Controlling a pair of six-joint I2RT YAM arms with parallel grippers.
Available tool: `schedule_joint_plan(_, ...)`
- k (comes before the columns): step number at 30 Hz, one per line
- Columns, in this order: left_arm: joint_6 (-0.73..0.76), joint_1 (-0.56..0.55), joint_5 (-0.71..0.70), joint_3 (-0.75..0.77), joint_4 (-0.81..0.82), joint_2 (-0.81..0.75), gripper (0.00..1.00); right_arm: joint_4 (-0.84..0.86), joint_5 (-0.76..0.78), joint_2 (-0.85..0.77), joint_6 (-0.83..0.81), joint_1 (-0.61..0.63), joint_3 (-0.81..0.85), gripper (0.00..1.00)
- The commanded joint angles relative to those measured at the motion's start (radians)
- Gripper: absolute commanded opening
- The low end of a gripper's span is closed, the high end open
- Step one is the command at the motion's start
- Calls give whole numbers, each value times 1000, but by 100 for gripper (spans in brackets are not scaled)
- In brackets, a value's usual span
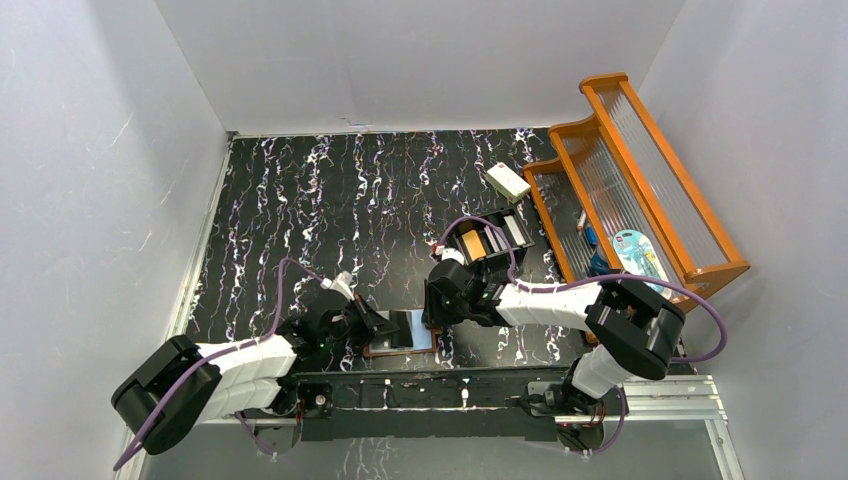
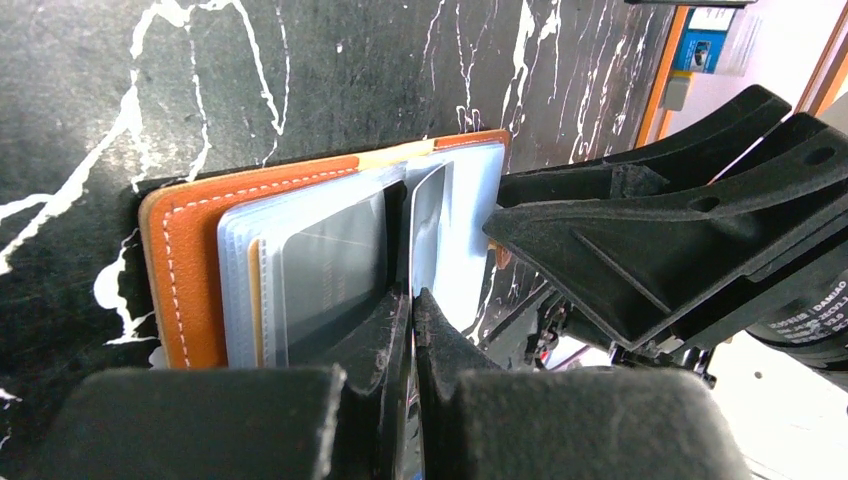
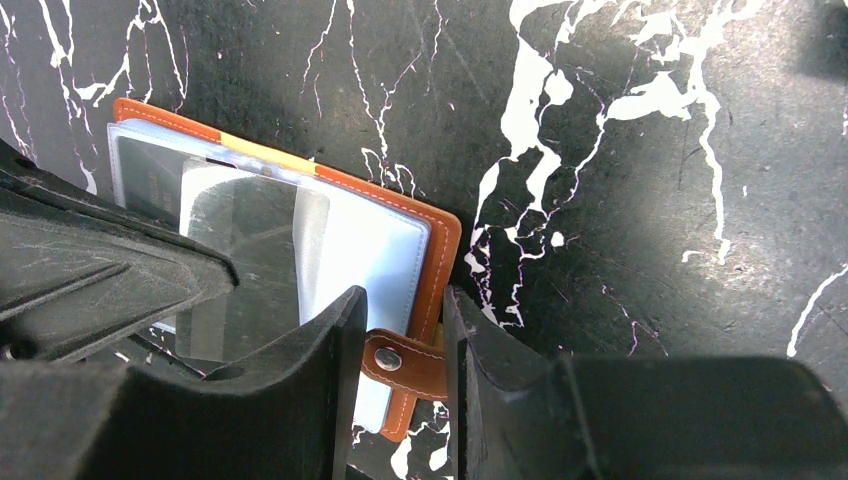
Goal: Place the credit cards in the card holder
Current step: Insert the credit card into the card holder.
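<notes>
White walls (image 1: 420,60) close in a black bench (image 1: 330,200) veined with white, and an orange wooden rack (image 1: 640,170) stands along its right side. Near the rack's far end lies a white block (image 1: 508,181), and just in front of that a black box (image 1: 487,262) with cards (image 1: 472,245) in its compartments, one orange and one pale. The holder (image 1: 422,338) lies open and flat at the near edge of the bench, between my two arms, with its orange-brown, white-stitched cover underneath and its pale blue-grey pages facing up. My left hand (image 2: 412,300) is over the middle of the holder with its fingers pressed together on a clear sleeve page. I hold this page on edge, its far end joined to the holder at the fold. One sleeve on the left page has a dark card inside it. My right hand (image 3: 403,305) is at the holder's right edge, close against my left hand. Its fingers stand partly spread and straddle the snap tab (image 3: 400,362), one finger over the right page and the other on the bench just outside the cover's edge. I cannot tell whether they press on the tab.
</notes>
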Motion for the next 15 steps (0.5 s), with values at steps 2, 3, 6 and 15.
schedule_joint_plan(2, 163, -10, -73, 31, -94, -6, 0, 0, -26, 10, 7, 3, -24, 42)
schedule_joint_plan(3, 190, -10, -86, 48, -140, -24, 0, -3, -27, 10, 7, 2, -24, 42)
schedule_joint_plan(6, 247, -10, -113, 79, -268, -101, 0, -5, -22, 2, 8, 3, -28, 42)
schedule_joint_plan(15, 328, -9, -66, 95, -283, -136, 0, -9, -21, 6, 2, 3, -25, 42)
